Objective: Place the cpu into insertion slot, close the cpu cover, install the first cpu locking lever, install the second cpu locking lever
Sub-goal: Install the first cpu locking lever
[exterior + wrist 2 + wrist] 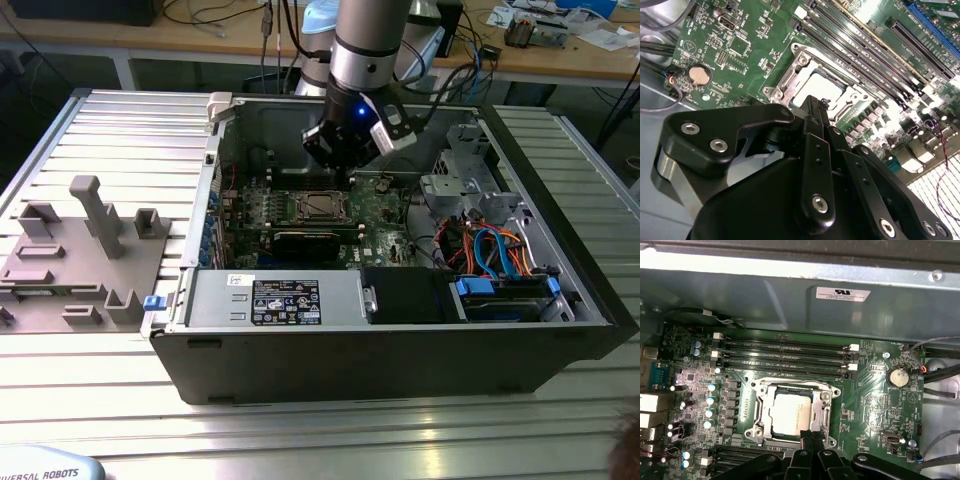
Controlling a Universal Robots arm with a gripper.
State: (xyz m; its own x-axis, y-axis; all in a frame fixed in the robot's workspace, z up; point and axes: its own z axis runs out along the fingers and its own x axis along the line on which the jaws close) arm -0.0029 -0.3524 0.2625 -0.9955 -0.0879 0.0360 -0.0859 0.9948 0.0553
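The cpu (pixel 789 413) lies flat in the socket of the green board (pixel 870 390), silver-grey top facing up. The cpu cover (pixel 792 390) is down around it, its square window framing the chip. In the second wrist view the cpu (pixel 821 86) and the cover frame (pixel 790 75) appear just beyond the black fingertips (pixel 815 107). The jaws are drawn together, nearly closed, and hold nothing; the gripper (pixel 340 150) hovers just above the socket edge. Long black memory slots (pixel 785 357) run beside the socket, and a round coin cell (pixel 898 376) sits further off on the board. A white label (pixel 842 293) is fixed to the metal case wall; its print cannot be read. The open computer case (pixel 400 350) rests on a ribbed metal worktop (pixel 120 130), near a grey fixture (pixel 80 250).
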